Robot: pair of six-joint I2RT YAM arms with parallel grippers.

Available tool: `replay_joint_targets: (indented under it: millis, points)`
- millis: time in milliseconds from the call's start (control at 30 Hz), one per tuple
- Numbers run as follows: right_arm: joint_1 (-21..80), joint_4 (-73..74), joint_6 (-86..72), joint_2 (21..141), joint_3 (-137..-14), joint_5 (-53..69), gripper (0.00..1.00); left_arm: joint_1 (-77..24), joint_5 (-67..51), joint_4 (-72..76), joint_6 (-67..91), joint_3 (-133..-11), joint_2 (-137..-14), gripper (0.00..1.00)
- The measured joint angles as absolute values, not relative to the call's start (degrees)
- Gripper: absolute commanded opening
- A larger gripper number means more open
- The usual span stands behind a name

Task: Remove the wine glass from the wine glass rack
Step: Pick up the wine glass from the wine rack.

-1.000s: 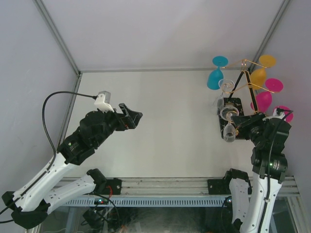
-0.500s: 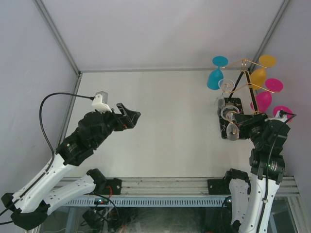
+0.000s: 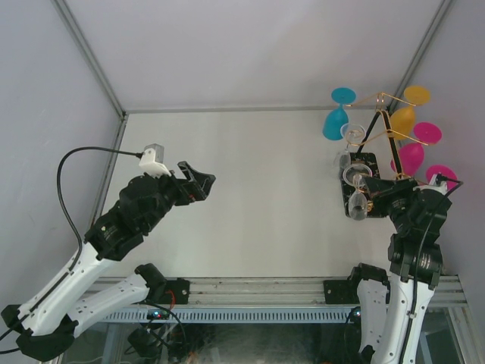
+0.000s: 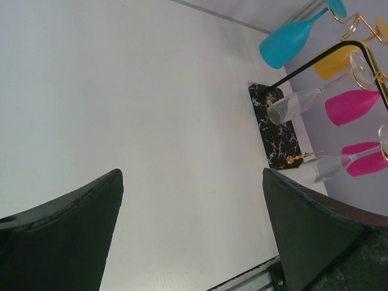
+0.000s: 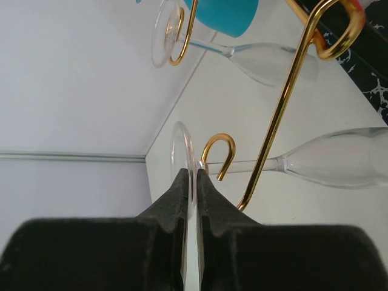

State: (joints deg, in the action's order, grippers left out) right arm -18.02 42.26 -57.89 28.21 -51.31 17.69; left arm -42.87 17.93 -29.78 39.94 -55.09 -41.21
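Right jaws clenching on foot of clear wine glass (image 5: pixel 339 160), hanging at lower hook of wine glass rack (image 4: pixel 273 124). Left jaws gaping empty, well apart from rack. Next, likely: sliding stem out through hook opening.

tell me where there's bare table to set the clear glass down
The broad white table between the left end effector and the wine glass rack is bare. Crowded at right: coloured glasses hang there, right end effector pinching the clear wine glass.
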Motion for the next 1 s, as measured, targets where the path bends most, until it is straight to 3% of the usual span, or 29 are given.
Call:
replay_joint_targets:
  millis: [367,1000]
  points:
    - [-17.8,45.0,-58.1,26.1,-51.9,17.9,0.00,-42.7,18.1,-30.0,39.9,-55.1,-40.8,1.00]
    - [-17.1,49.5,-57.4,21.3,-55.2,7.6,0.00,-42.6,22.9,-30.2,39.9,-54.0,-34.9,1.00]
